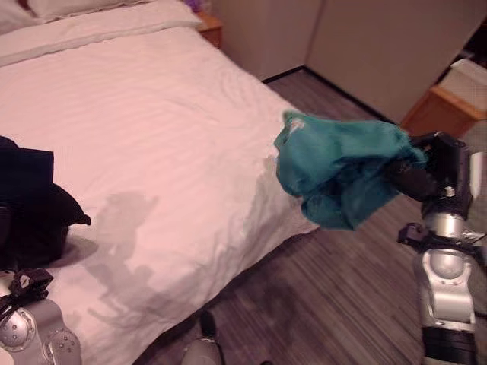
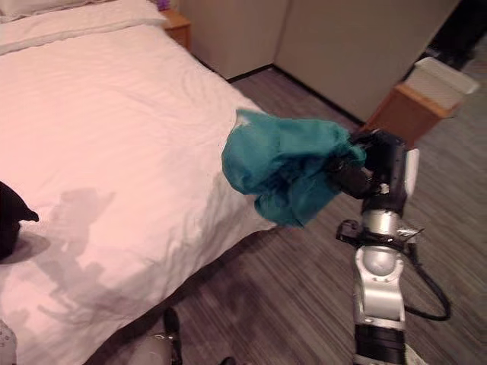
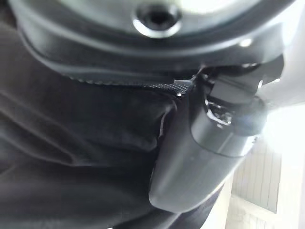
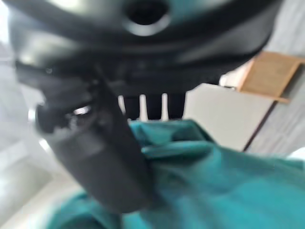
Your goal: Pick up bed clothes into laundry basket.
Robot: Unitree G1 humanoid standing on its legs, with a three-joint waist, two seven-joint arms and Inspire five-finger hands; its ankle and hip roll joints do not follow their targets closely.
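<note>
At the near left, the left hand (image 3: 190, 157) grips a black garment (image 1: 30, 205), held above the left side of the bed (image 1: 152, 122). To the right, the right hand (image 1: 426, 179) is closed on a bunched teal garment (image 1: 335, 167), held in the air off the bed's right edge, above the grey striped floor (image 1: 335, 296). Farther right stands a wooden nightstand (image 1: 449, 106). Pillows (image 1: 68, 7) lie at the bed's far end.
</note>
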